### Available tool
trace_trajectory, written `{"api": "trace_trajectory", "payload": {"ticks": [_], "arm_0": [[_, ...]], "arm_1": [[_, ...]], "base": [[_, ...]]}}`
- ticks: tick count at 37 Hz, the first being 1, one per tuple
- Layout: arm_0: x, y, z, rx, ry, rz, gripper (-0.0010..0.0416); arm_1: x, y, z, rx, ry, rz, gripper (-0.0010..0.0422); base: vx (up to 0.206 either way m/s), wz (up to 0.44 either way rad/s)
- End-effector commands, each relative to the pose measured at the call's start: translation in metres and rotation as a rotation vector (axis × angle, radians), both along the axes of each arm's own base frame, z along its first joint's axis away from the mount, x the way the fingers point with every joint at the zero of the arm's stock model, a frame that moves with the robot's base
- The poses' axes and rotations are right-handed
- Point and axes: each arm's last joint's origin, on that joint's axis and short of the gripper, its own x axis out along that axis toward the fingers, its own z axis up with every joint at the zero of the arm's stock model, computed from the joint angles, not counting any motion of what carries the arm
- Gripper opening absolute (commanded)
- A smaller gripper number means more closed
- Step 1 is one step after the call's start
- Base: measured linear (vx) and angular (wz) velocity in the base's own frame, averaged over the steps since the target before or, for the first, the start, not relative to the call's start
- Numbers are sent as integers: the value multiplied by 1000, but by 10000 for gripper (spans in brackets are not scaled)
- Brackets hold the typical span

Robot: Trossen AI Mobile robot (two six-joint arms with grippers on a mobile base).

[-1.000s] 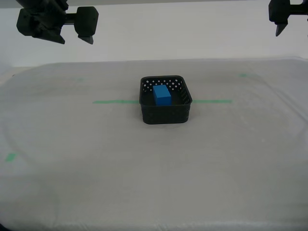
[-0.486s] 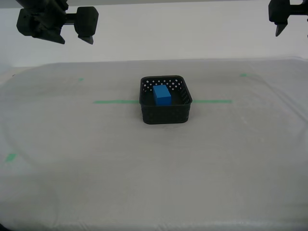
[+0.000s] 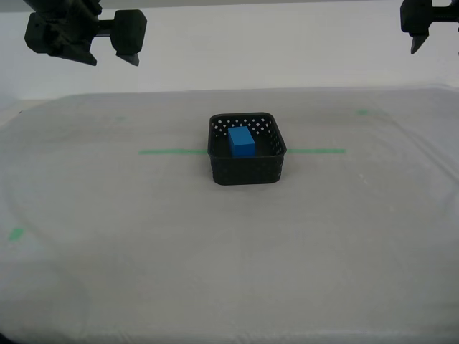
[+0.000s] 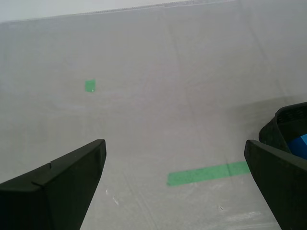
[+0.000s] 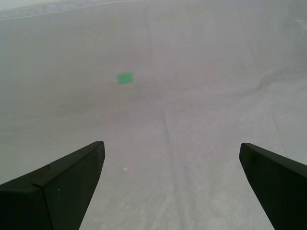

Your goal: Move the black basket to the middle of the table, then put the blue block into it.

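Observation:
The black basket [image 3: 246, 163] stands at the middle of the table [image 3: 229, 258], on the green tape line [image 3: 172, 151]. The blue block [image 3: 242, 140] lies inside it. My second gripper [image 3: 107, 54] hangs high at the exterior view's upper left, open and holding nothing. In the second wrist view my second gripper [image 4: 175, 143] looks down at bare cloth, with the basket's [image 4: 288, 122] corner and a sliver of the block [image 4: 301, 143] beside one finger. My first gripper [image 5: 170, 143] is open over bare cloth. It is partly cut off at the exterior view's upper right [image 3: 427, 29].
Small green tape marks lie on the cloth: one at the far left [image 3: 119, 118], one at the far right [image 3: 363, 111] and one near the exterior view's left edge [image 3: 14, 233]. A pale wall rises behind the table.

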Motion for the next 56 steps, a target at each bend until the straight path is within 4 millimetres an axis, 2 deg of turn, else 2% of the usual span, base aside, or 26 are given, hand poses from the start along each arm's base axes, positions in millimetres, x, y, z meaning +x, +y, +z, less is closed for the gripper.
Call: {"api": "trace_trajectory", "payload": {"ticks": [1, 56], "arm_0": [[0, 0, 1, -1, -3, 0, 394], [0, 0, 1, -1, -3, 0, 394]], "arm_1": [[0, 0, 1, 0, -4, -4, 396], [0, 0, 1, 0, -4, -4, 396]], "base": [[0, 0], [0, 0]]}}
